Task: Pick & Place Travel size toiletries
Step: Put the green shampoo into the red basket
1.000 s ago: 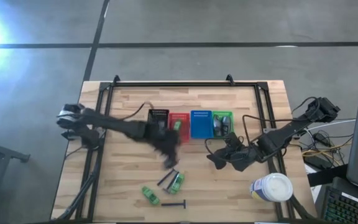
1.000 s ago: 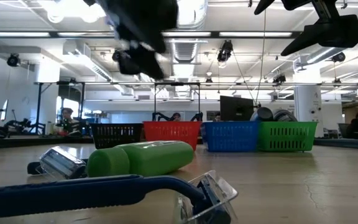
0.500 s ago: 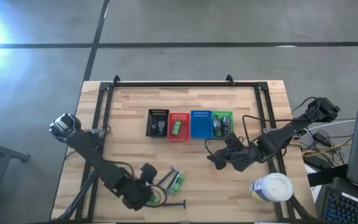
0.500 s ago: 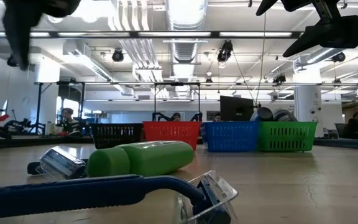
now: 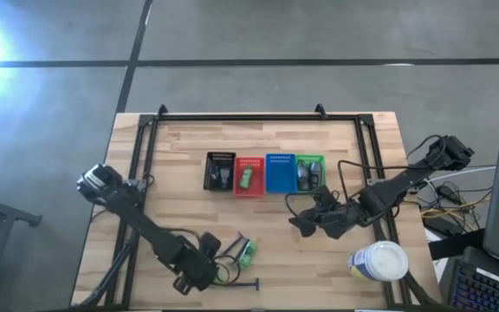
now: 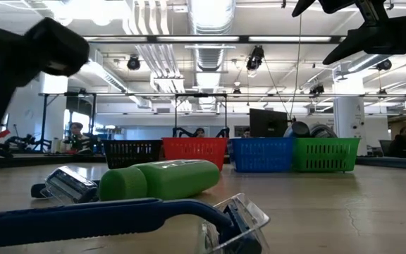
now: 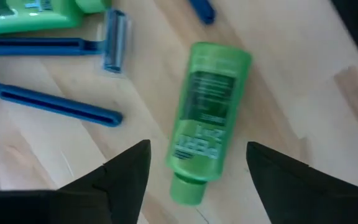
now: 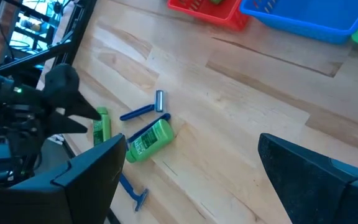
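Observation:
Near the table's front edge lie a small green bottle, a larger green tube and blue razors, all flat on the wood. My left gripper hovers open over the small bottle, pointing steeply down, one finger to each side of its cap end, touching nothing. In the high view this gripper hides the bottle. My right gripper waits open above the table's right half. More toiletries lie in the baskets.
Four mesh baskets stand in a row at mid-table: black, red, blue and green. A big white tub stands at the near right corner. A black frame borders the table top.
My left gripper has swung from beside the black and red baskets toward the table's near edge and down, rolling as it went. It now stands over the small green bottle. The bottles and razors have not moved.

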